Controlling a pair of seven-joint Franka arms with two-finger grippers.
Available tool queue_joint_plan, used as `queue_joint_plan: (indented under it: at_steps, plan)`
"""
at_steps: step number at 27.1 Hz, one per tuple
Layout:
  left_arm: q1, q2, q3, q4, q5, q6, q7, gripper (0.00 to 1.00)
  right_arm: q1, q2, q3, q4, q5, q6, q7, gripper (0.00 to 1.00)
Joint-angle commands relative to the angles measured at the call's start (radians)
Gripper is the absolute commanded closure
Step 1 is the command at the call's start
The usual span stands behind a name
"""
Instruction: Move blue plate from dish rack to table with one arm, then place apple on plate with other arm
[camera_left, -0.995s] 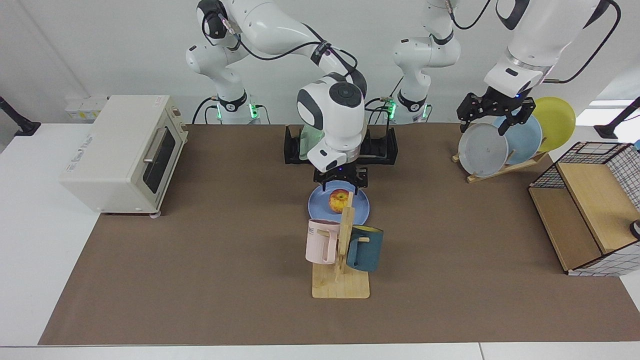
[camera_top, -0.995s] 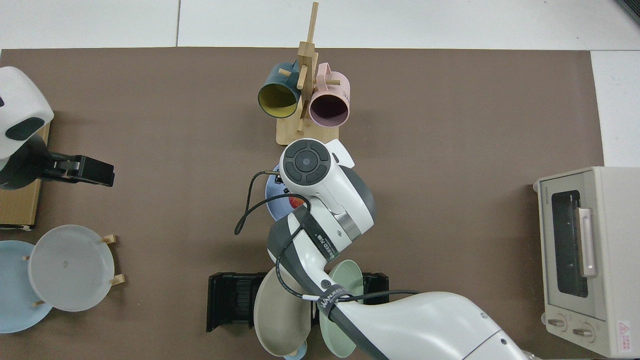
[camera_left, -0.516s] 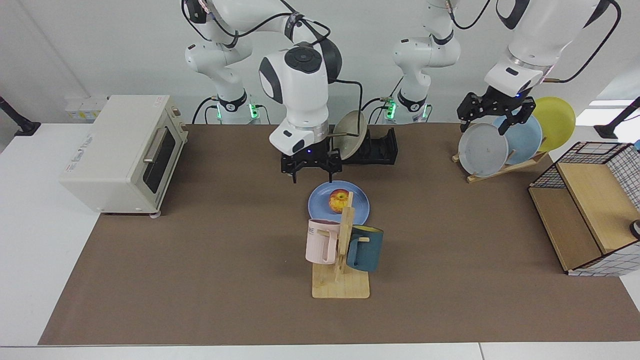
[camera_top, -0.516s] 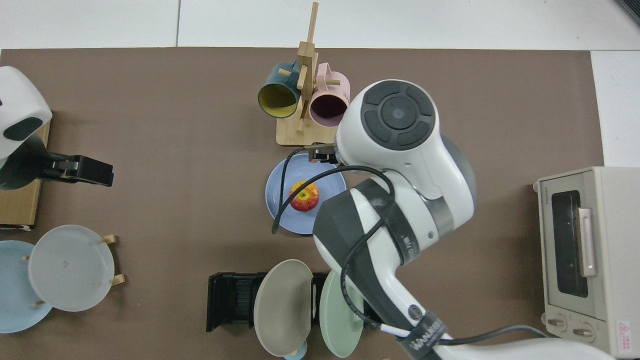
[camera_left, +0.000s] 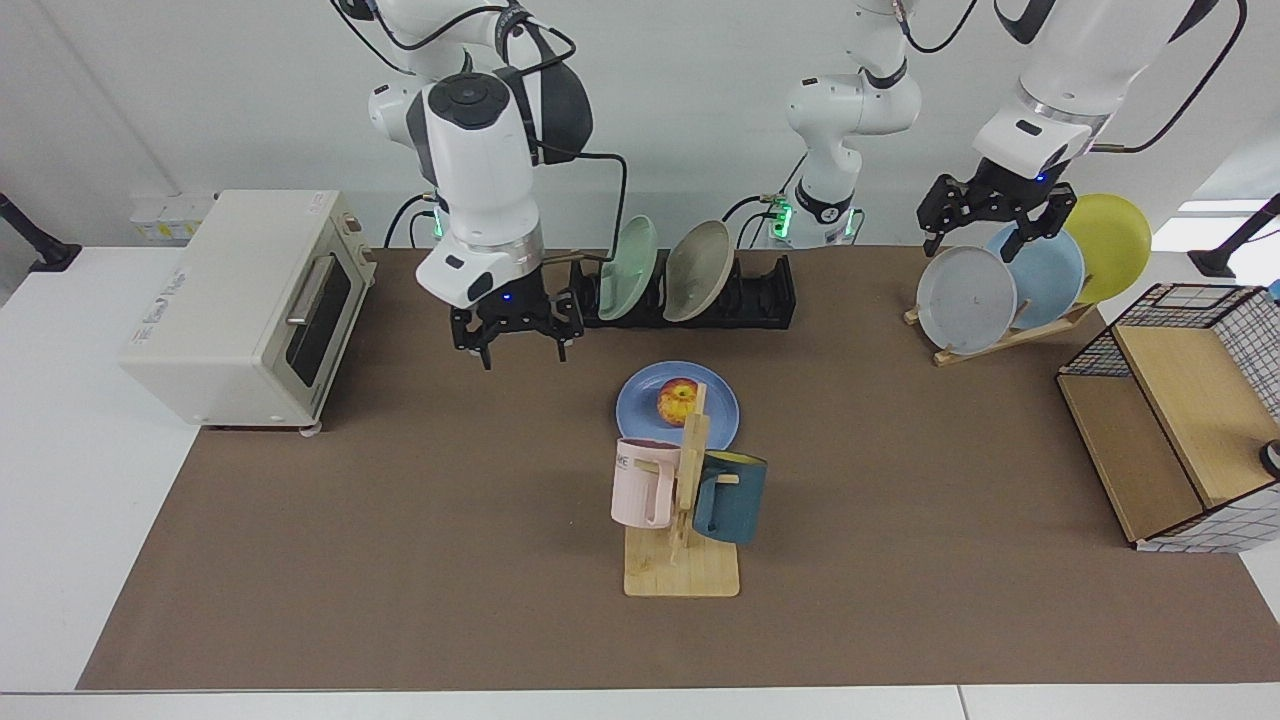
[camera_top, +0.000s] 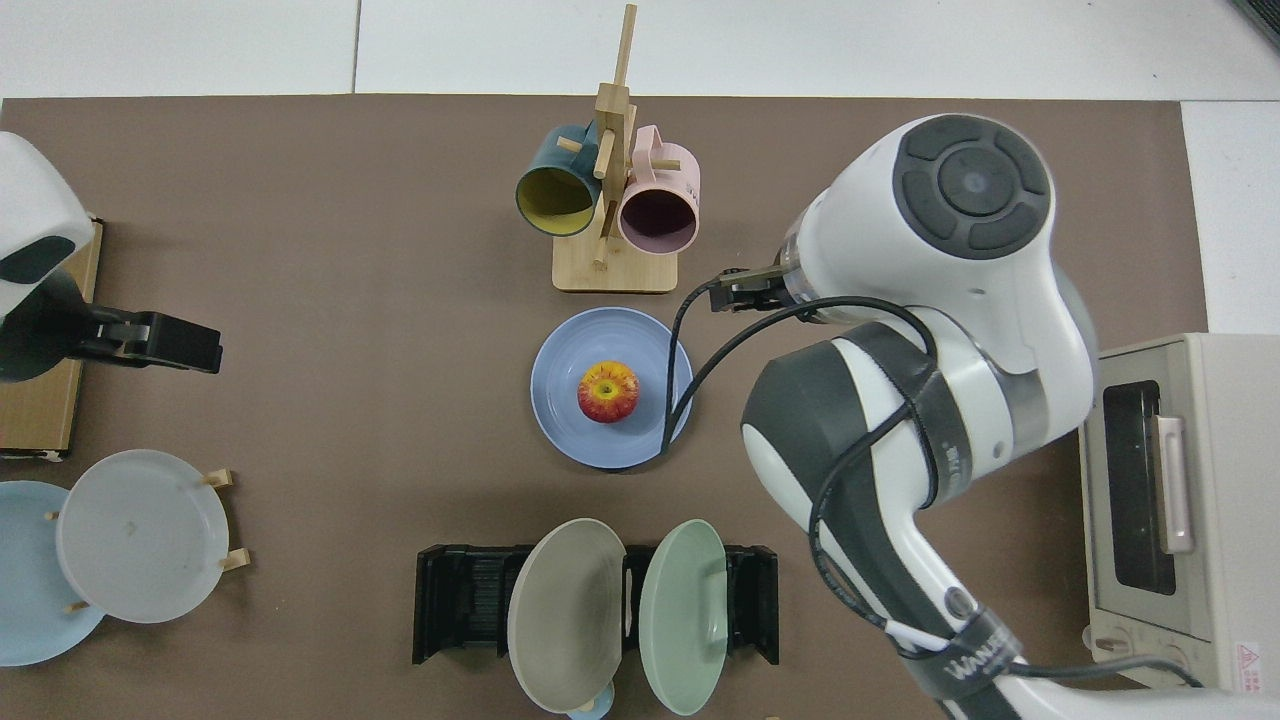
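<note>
The right gripper (camera_left: 517, 335) hangs above the brown mat with its two black fingers spread apart and nothing between them, between the cream toaster oven (camera_left: 245, 305) and the low black slotted dish rack (camera_left: 745, 295). It is well apart from the round cornflower-blue plate (camera_left: 718, 405), which lies flat on the brown mat of the white table (camera_left: 400, 520), in front of the rack. The small red-and-yellow apple (camera_left: 678, 401) sits upright near the middle of that plate; the top view shows it ringed by bare blue rim.

The left gripper (camera_left: 990, 215) waits off to the side, hovering in front of the light wooden slanted stand (camera_left: 1000, 340) that holds a grey plate (camera_left: 965, 300), a paler sky-blue plate (camera_left: 1050, 270) and a yellow plate (camera_left: 1110, 245). Its fingers are apart and empty, one tip in front of the sky-blue plate.

In the black rack a pale green plate (camera_left: 628, 268) and a beige plate (camera_left: 697, 270) stand on edge side by side. Just in front of the blue plate, a wooden mug tree (camera_left: 685, 560) carries a pink mug (camera_left: 643, 482) and a dark teal mug (camera_left: 730, 497). A wire-and-wood shelf (camera_left: 1180, 420) stands at one end of the table.
</note>
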Motion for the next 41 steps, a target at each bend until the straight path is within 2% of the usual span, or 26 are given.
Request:
queue_joint_plan:
  at_steps: [1,8,12,26,31,35,41]
  plan:
    - [-0.012,-0.008,0.012,0.014,0.016,-0.023,-0.003,0.0,-0.085,-0.073,0.016,-0.056,-0.002,-0.024,-0.103,0.0]
    - [-0.012,-0.009,0.012,0.016,0.016,-0.023,-0.003,0.0,-0.191,-0.107,0.016,-0.058,0.008,-0.055,-0.264,0.0]
    - [-0.012,-0.011,0.012,0.016,0.016,-0.024,-0.003,0.0,-0.229,-0.124,0.016,-0.058,0.01,-0.083,-0.286,0.0]
    - [-0.012,-0.015,0.012,0.016,0.016,-0.023,-0.003,0.0,-0.295,-0.194,0.016,-0.094,0.025,-0.153,-0.192,0.0]
    - [-0.012,-0.015,0.012,0.016,0.016,-0.024,-0.003,0.0,-0.295,-0.208,0.018,-0.111,0.031,-0.156,-0.188,0.0]
    - [-0.012,-0.015,0.012,0.016,0.016,-0.024,-0.003,0.0,-0.293,-0.228,0.016,-0.143,0.068,-0.15,-0.178,0.0]
    - [-0.012,-0.015,0.012,0.016,0.016,-0.023,-0.003,0.0,-0.283,-0.236,0.016,-0.156,0.068,-0.141,-0.175,0.0]
